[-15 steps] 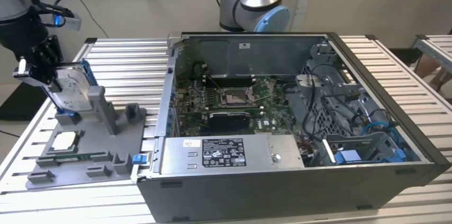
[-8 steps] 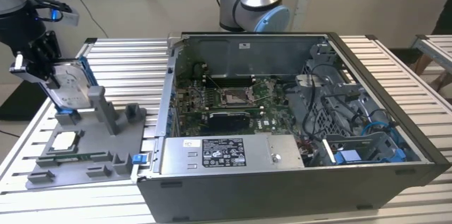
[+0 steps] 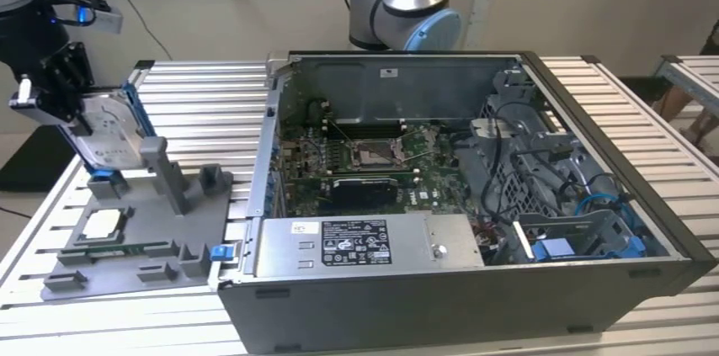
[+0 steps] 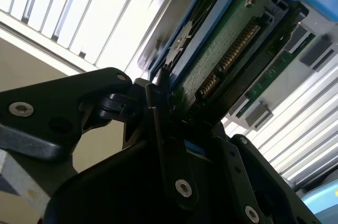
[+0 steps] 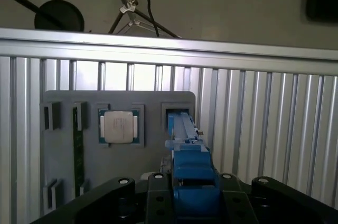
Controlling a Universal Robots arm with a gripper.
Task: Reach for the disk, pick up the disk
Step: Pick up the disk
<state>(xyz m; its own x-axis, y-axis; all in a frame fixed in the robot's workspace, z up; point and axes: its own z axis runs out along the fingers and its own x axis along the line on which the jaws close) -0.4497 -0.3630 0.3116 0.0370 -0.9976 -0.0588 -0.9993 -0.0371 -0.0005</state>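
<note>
While hand (image 3: 74, 114) clamps its upper end, disk (image 3: 109, 139) stands upright at tray (image 3: 133, 242).

The silver-grey disk (image 3: 101, 116) is showing a white label (image 3: 109, 147) and blue rails (image 5: 190, 166), the gripper (image 3: 77, 116) is looking black, the silver bench (image 3: 202, 95) is shining in long stripes under a plain grey tray (image 3: 124, 263), and a green board (image 3: 427, 179) is peeking out of the dark grey computer case (image 3: 450, 305).

Blue-railed disk (image 5: 190, 166) between fingers (image 5: 158, 188)
</note>
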